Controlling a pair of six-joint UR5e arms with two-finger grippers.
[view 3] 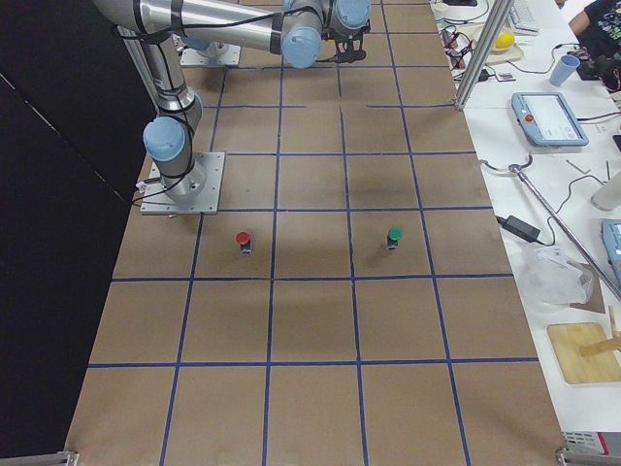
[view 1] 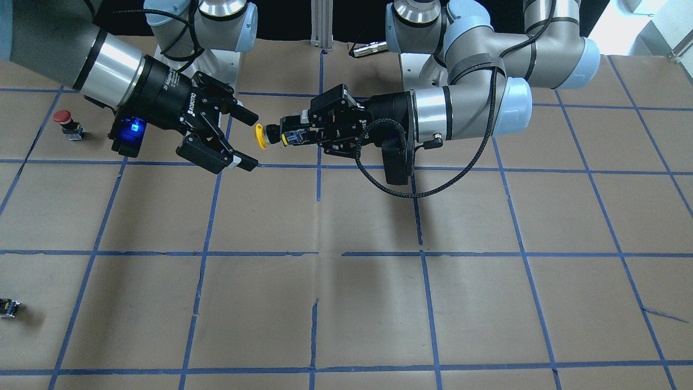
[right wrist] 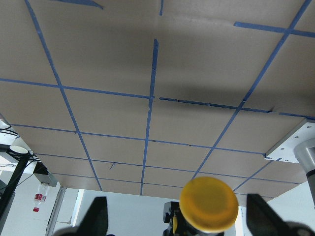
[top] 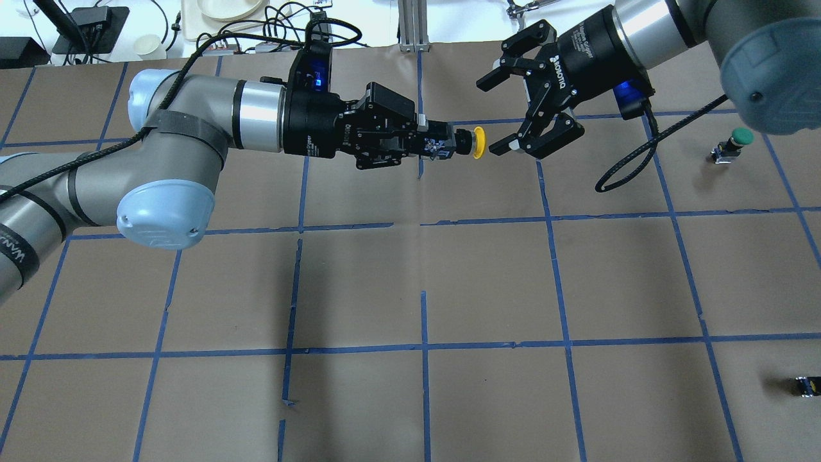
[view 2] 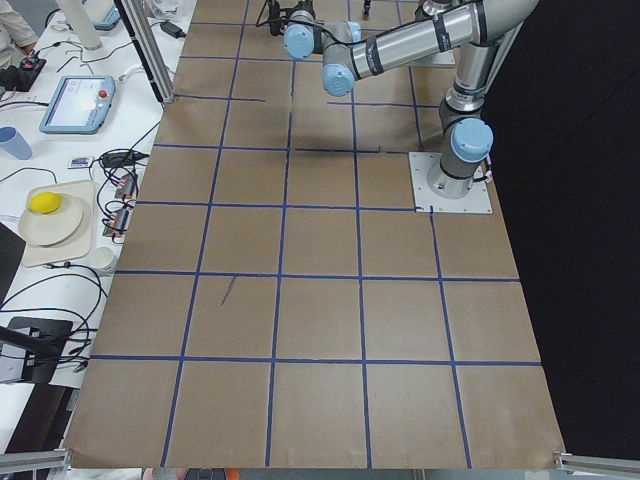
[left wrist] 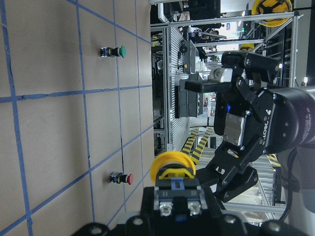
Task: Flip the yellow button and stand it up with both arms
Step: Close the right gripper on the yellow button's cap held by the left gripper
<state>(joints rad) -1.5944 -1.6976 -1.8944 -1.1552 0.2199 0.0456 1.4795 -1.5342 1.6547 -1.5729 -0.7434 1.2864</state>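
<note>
Front-facing view: the left pincer (view 1: 292, 136) is pinching the black base of the yellow button (view 1: 260, 136), holding it sideways above the bench (view 1: 487, 303). The yellow cap points at the right pincer (view 1: 248, 138), whose fingers are spread wide with the tips either side of the cap, not touching it. A red button (view 1: 64, 119) stands far off on the bench, and a green one, its cap out of view, sits near the edge.

Overhead view: both pincers face each other tip to tip, the cap just short of the spread fingers. A green button (top: 737, 138) stands well apart.

Side views: both pincers are too small to judge.

Left wrist view: the cap sits just ahead of the camera, the spread right pincer beyond it.

Right wrist view: the cap shows between that pincer's two fingers.
</note>
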